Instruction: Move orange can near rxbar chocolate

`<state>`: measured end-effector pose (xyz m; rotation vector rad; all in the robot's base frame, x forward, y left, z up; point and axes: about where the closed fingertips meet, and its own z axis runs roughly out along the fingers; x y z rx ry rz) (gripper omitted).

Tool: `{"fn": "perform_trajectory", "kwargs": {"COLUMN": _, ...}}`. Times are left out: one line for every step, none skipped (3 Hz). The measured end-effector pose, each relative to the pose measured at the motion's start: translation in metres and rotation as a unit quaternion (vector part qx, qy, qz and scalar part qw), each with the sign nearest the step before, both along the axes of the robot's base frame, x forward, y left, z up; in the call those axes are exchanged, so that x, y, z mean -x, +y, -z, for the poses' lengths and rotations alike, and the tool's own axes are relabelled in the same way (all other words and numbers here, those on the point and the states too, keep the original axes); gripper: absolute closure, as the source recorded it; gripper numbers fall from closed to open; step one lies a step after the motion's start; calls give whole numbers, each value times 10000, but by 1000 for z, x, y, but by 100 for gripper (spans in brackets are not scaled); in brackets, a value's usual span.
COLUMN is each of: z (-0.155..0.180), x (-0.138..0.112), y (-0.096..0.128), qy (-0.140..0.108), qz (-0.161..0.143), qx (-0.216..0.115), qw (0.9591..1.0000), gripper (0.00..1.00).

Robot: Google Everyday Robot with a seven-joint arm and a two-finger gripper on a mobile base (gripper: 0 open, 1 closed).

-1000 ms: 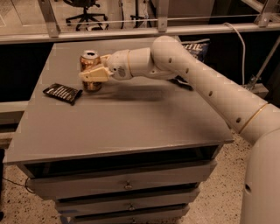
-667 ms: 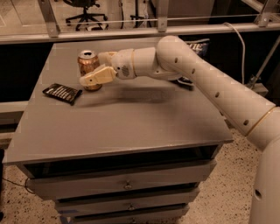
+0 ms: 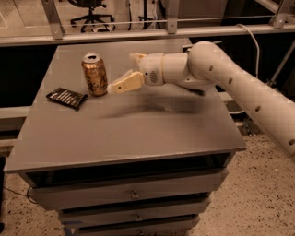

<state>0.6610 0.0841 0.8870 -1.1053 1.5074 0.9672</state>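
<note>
1. The small cylindrical orange-gold metal can (image 3: pixel 94 74), with a silver top and dark markings on its glossy side, stands upright on the back left part of the desk.
2. The flat, thin, dark-wrapped bar with white lettering (image 3: pixel 67 97) lies just beside the can, to its front left, and slightly askew. A narrow gap shows between them.
3. The cream-coloured two-finger pincer (image 3: pixel 121 72) hangs just to the right of the can with its blocky fingers spread wide, gripping nothing. The nearer fingertip comes very close to the can's side; whether it touches cannot be told.
4. The smooth white tubular arm (image 3: pixel 216 69), dotted with small dark holes, reaches in from the right.
5. The desk (image 3: pixel 138 133) has a matte grey flat top, with grey drawers with small knobs (image 3: pixel 135 195) below it.
6. The floor (image 3: pixel 258 193) is pale speckled stone. Behind the desk run a metal rail (image 3: pixel 115 34) and glass, with a black office chair (image 3: pixel 90 14) beyond.
</note>
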Motion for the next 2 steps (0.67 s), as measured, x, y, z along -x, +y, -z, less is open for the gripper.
{"fn": "perform_trajectory", "kwargs": {"z": 20, "x": -8, "y": -90, "qy": -42, "qz": 675, "qx": -110, "qw": 9976, "gripper": 0}}
{"fn": "perform_trajectory", "kwargs": {"z": 21, "x": -6, "y": -116, "qy": -55, "qz": 864, "qx": -104, "qw": 9962, "gripper": 0}}
